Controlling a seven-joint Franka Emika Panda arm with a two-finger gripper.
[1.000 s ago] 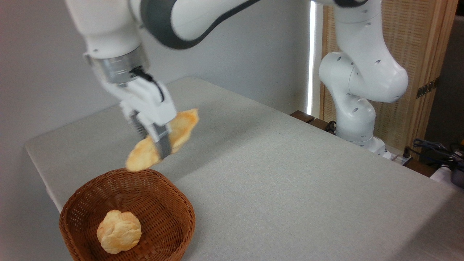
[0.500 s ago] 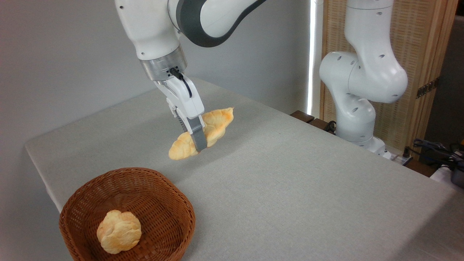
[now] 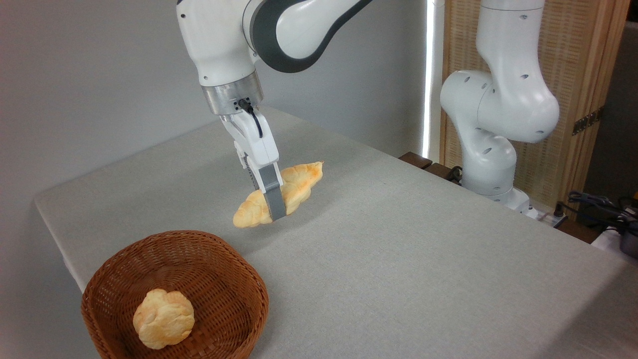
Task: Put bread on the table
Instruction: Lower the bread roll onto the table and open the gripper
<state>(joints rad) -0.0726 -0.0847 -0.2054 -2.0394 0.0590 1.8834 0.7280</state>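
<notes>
The gripper (image 3: 271, 212) points down over the table (image 3: 398, 239), its 2 fingers partly closed across the middle of the bread (image 3: 279, 193), and the grip looks firm. The near grey finger (image 3: 271, 192) runs straight down the front of the loaf; the far one is hidden behind it. The bread hangs tilted, its browner tip up and to the right, its paler tip down and to the left, toward the basket (image 3: 174, 294). It is held low over the table, clear of the cloth. Relative to the basket, the loaf is beyond its far rim and a little to the right, clear of the wicker. Inside the basket lies 1 round bun (image 3: 163, 318), resting on the floor of it toward the near side. A black cable (image 3: 251, 114) runs down the white gripper body from the metal wrist ring. No brand, label or writing can be read anywhere on the arm or the gripper.
</notes>
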